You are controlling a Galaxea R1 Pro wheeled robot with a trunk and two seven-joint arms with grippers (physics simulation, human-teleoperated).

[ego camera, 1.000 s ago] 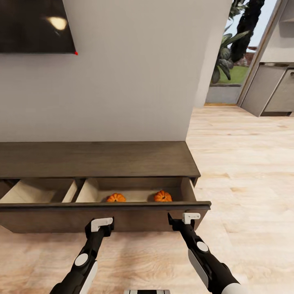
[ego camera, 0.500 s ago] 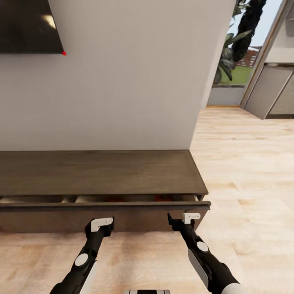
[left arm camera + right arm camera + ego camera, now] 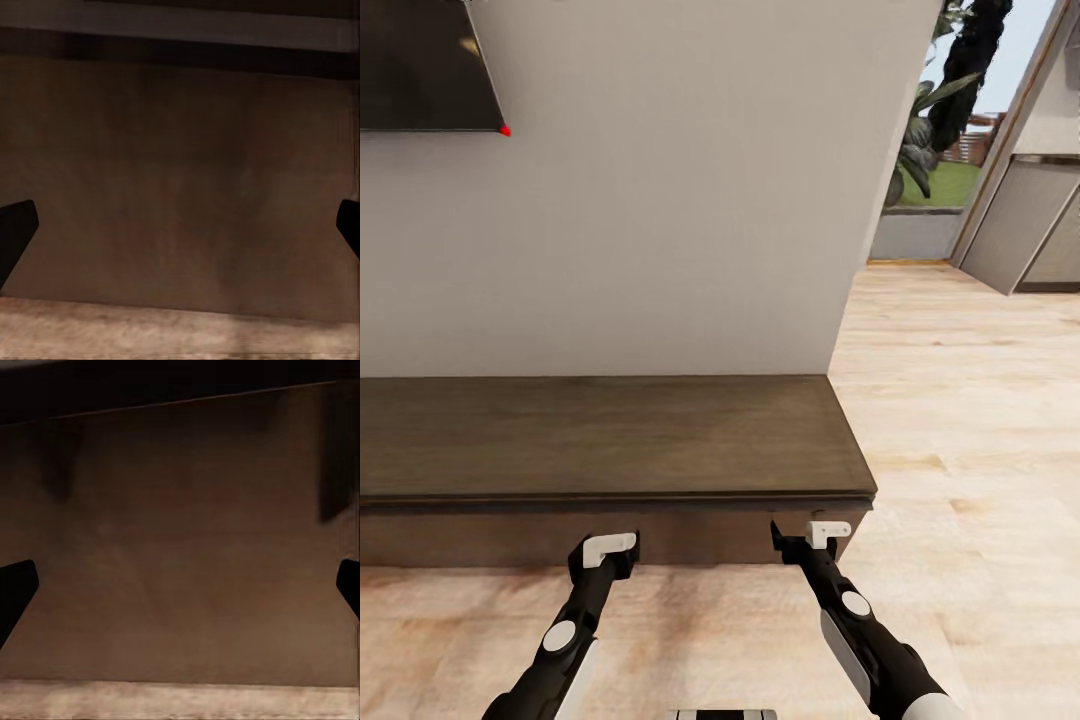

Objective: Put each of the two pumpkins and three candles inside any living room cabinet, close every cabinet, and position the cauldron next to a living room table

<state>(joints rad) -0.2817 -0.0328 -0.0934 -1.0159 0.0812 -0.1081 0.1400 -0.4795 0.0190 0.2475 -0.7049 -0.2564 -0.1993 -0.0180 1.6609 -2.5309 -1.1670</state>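
The long dark-brown cabinet (image 3: 610,435) stands against the white wall, its drawer front (image 3: 490,537) flush under the top. My left gripper (image 3: 606,556) and right gripper (image 3: 806,544) sit right at that front, side by side near its right half. In the left wrist view the gripper (image 3: 180,232) is open, with the brown drawer front (image 3: 187,180) close ahead. The right gripper (image 3: 180,592) is open too, facing the same wood (image 3: 187,555). Nothing is held. The pumpkins and candles are hidden, and the cauldron is out of view.
A dark TV screen (image 3: 420,65) hangs on the wall at upper left. Pale wood floor (image 3: 970,420) opens to the right, past the cabinet's end, toward a doorway with plants (image 3: 935,110) and grey units (image 3: 1030,225).
The drawer has slid from open to fully shut, hiding both pumpkins. The head view has moved toward the cabinet; both grippers keep their place against the drawer front.
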